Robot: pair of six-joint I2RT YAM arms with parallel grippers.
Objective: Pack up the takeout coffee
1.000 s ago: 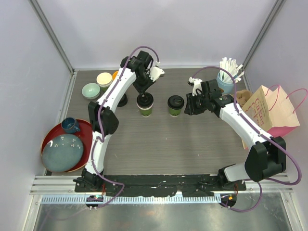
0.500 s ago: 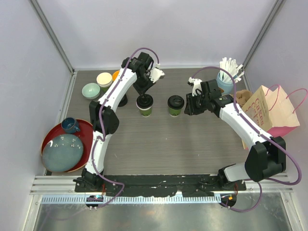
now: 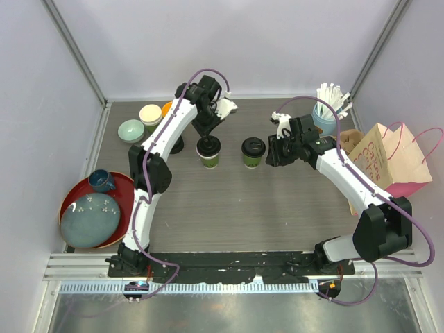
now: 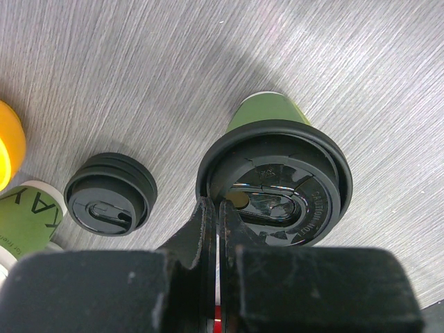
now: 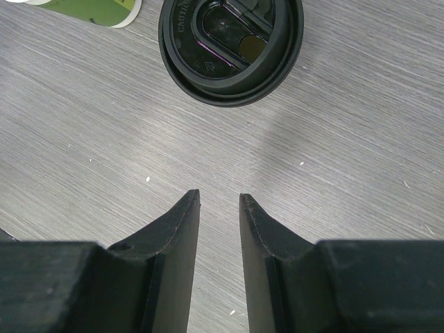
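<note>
Two dark-green paper cups with black lids stand side by side mid-table. The left cup sits right under my left gripper. In the left wrist view that gripper is shut, its tips resting on the near rim of the cup's lid, with nothing between the fingers. The right cup stands just left of my right gripper. Seen from the right wrist, this gripper is open and empty above bare table, with the cup's lid a short way ahead of the tips.
A stack of black lids lies left of the left cup, beside a green cup and an orange bowl. A light-blue cup of straws and a paper bag stand at right. A red tray with dishes is at left.
</note>
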